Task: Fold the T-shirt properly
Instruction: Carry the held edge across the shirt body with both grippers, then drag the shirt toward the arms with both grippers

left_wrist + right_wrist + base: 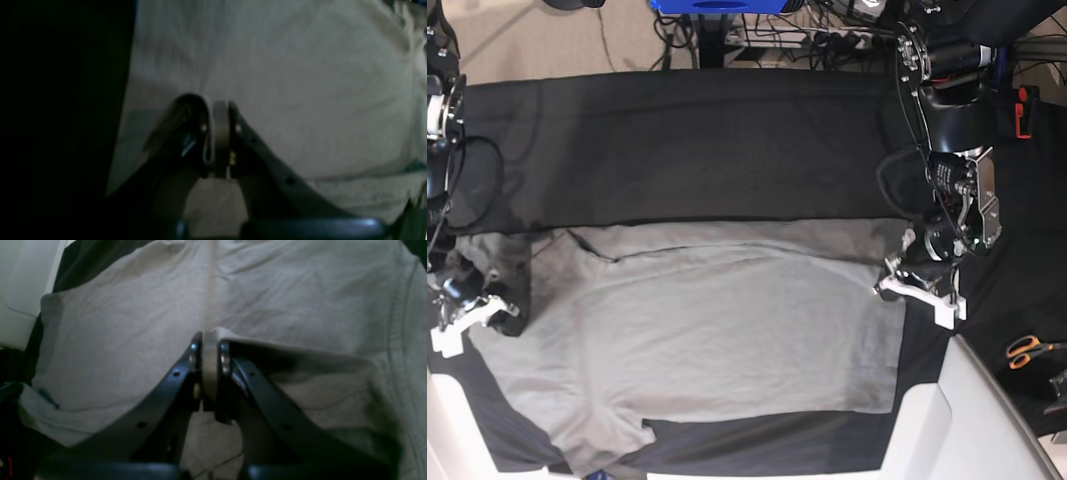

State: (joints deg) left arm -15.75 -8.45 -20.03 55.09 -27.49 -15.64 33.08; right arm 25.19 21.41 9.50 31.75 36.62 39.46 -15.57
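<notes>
The grey T-shirt (717, 330) lies spread flat on the black table cloth (707, 150), with one sleeve toward the near edge. My left gripper (907, 284) sits at the shirt's right edge. In the left wrist view this left gripper (220, 133) is shut, with a strip of the grey T-shirt (300, 83) pinched between its fingers. My right gripper (472, 310) is at the shirt's left edge. In the right wrist view the right gripper (210, 366) is shut on a raised fold of the T-shirt (116, 333) that runs off to the right.
Orange-handled scissors (1027, 350) lie on the cloth at the far right. A white surface (947, 420) borders the near right corner and another white edge (447, 430) the near left. Cables and a blue object (717, 6) sit behind the table.
</notes>
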